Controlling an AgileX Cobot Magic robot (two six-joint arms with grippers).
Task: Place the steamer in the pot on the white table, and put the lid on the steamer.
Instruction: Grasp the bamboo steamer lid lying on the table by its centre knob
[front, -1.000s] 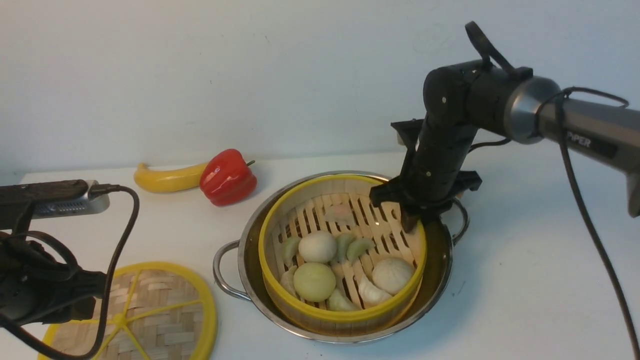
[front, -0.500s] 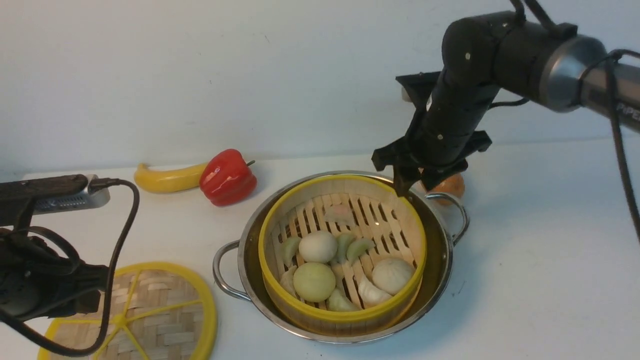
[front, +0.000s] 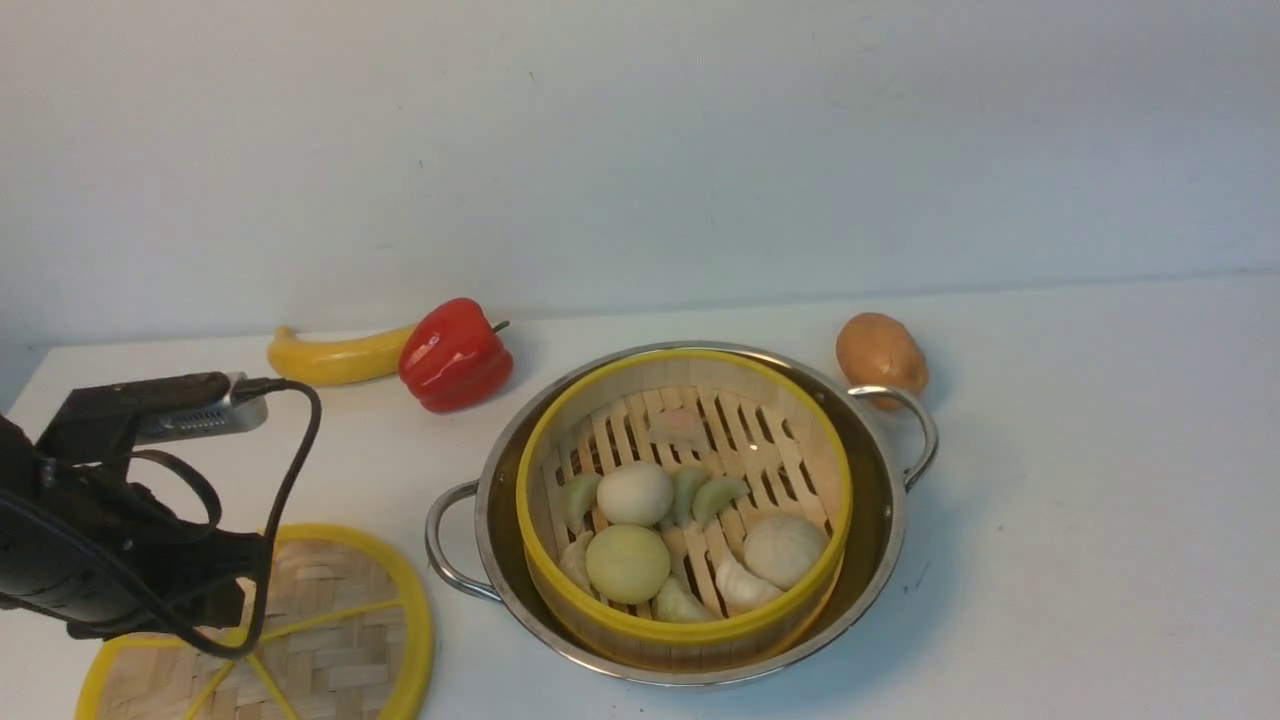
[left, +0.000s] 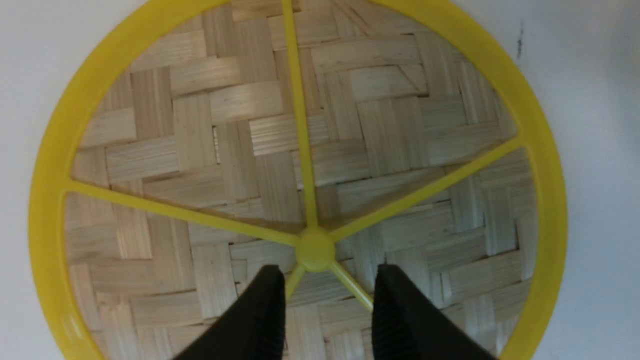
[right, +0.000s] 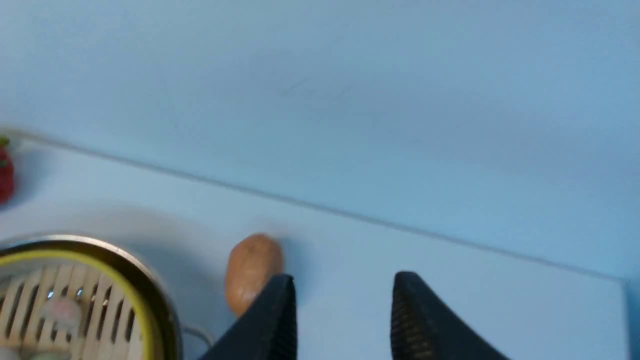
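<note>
The steamer (front: 680, 630), a bamboo basket with a yellow rim holding buns (front: 628, 562) and dumplings, sits inside the shiny pot (front: 880, 520) on the white table (front: 1080, 520). The flat woven lid (front: 340, 640) lies on the table at the front left, apart from the pot. My left gripper (left: 330, 270) hangs open just above the lid (left: 240, 100), its fingers either side of a spoke close to the yellow hub (left: 315, 248). My right gripper (right: 342, 277) is open and empty, raised beyond the pot (right: 150, 285) and steamer (right: 65, 295). The front view does not show the right arm.
A yellow banana (front: 335, 358) and a red pepper (front: 455, 355) lie at the back left by the wall. A brown potato (front: 880, 355) rests just behind the pot's right handle (front: 915, 425); the right wrist view shows this potato (right: 250, 270) beside the left finger.
My right gripper rose from the steamer's far rim, and the right arm withdrew out of the front view. The left arm shifted slightly right over the lid.
</note>
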